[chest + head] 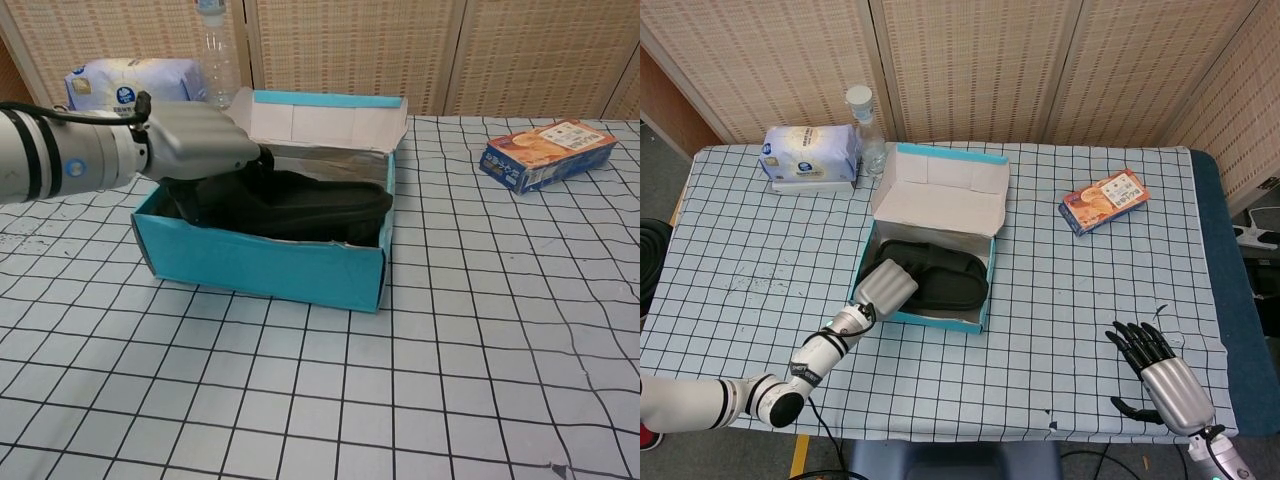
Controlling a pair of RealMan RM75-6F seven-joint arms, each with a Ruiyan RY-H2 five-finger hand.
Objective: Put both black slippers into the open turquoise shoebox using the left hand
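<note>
**Left hand holding slipper inside shoebox**

Head view: The left hand sits at the near left corner of the turquoise shoebox, fingers closed on the black slipper, which lies inside the box. The box lid stands upright at the far side. The right hand hovers over the checked worktop near its front right corner, fingers spread, holding nothing. A snack box stands well apart; a tissue pack and bottle stand side by side.

Chest view: The left hand grips the upper slipper below the shoebox rim. A second slipper beneath it cannot be clearly distinguished.
</note>
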